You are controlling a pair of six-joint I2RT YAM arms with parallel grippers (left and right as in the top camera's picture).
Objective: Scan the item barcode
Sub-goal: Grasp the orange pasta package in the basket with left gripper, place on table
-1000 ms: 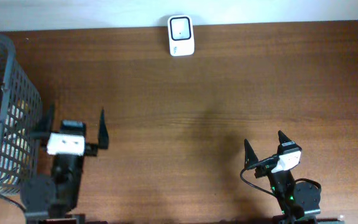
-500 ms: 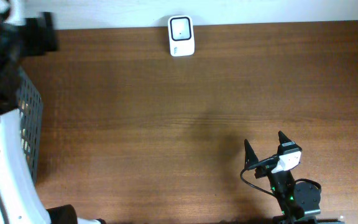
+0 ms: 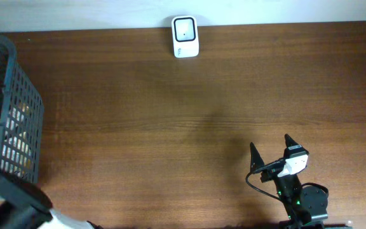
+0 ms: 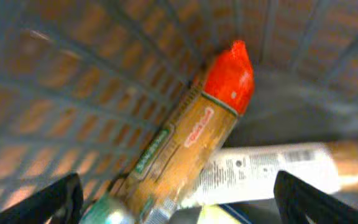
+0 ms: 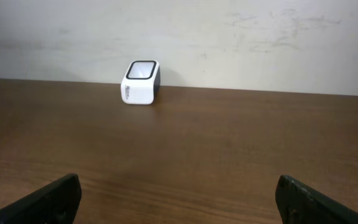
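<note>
Grey wire basket at the left edge of the counter holds a red-capped brown bottle against a white printed tube. Picking seems the step in hand: the left hand hangs over them, spread wide, empty, and must next close on one. The right hand, also wide and empty, sits near the front edge. The scanner stands at the far edge.

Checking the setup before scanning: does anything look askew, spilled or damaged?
Nothing stands out. The scanner sits upright by the table's far edge. In the basket, a red-capped bottle lies loosely across a white tube, nothing spilled.
</note>
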